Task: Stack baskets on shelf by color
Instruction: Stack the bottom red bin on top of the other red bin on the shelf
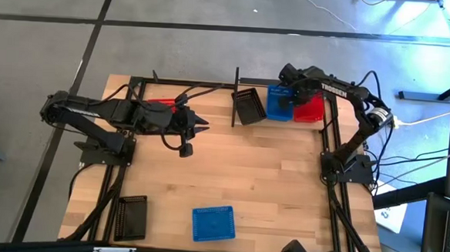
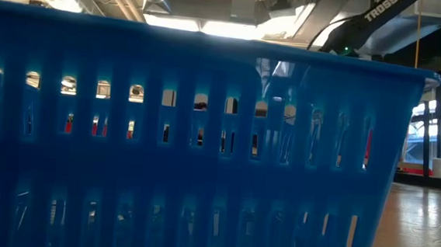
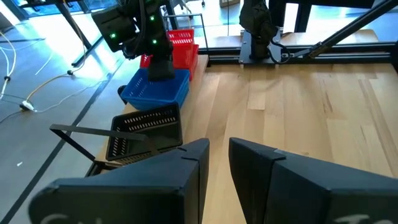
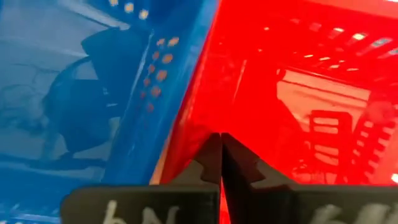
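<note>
The shelf (image 1: 235,86) stands along the table's far edge. On it a black basket (image 1: 247,106) sits tilted, with a blue basket (image 1: 277,107) and a red basket (image 1: 312,110) to its right. Another red basket (image 1: 161,103) shows under the left arm. My right gripper (image 1: 291,97) hangs shut over the seam between the blue basket (image 4: 74,93) and the red basket (image 4: 298,81). My left gripper (image 1: 200,126) hovers open over the table, left of the black basket (image 3: 146,130). A loose blue basket (image 1: 213,223) and a black basket (image 1: 131,217) rest near the near edge. My right gripper (image 4: 221,149) comes from above, pointing down, with its fingers closed on nothing, near the red basket's side wall (image 4: 196,118), the wall next to the blue basket. The wall is not pinched between the two fingers. The basket sits on the shelf beside the blue one.
The loose blue basket's wall (image 2: 187,152) fills the low view and hides the table behind it. Upright shelf posts (image 1: 235,96) rise beside the black basket. Bare wood (image 1: 261,174) spreads across the table's middle. The arm bases (image 1: 345,165) stand at the table's sides.
</note>
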Controlling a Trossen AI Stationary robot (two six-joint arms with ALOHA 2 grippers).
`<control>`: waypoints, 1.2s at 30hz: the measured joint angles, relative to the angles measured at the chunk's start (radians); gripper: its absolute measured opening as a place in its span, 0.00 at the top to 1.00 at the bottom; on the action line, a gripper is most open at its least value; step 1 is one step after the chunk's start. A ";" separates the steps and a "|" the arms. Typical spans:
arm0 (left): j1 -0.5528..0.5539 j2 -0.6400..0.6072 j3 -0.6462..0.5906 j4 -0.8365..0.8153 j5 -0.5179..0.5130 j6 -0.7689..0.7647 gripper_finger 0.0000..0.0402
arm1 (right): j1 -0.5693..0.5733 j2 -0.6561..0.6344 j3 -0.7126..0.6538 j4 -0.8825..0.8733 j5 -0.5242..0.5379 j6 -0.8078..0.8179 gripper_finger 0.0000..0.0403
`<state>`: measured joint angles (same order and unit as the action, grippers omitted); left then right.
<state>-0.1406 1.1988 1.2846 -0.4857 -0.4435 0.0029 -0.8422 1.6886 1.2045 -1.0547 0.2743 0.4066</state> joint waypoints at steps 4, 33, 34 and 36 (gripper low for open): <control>0.000 0.000 0.000 0.000 0.000 0.000 0.86 | 0.004 -0.001 0.000 0.001 0.004 0.013 1.00; 0.000 0.000 0.000 0.000 0.000 0.003 0.86 | 0.022 -0.200 0.047 -0.191 0.352 0.167 1.00; 0.000 0.000 0.000 0.000 0.000 0.002 0.86 | 0.016 -0.200 0.041 -0.192 0.353 0.169 1.00; 0.000 0.000 0.000 0.000 0.000 0.001 0.86 | 0.008 -0.200 0.026 -0.196 0.350 0.181 1.00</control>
<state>-0.1406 1.1988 1.2846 -0.4854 -0.4435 0.0040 -0.8344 1.4883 1.2306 -1.2503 0.6246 0.5872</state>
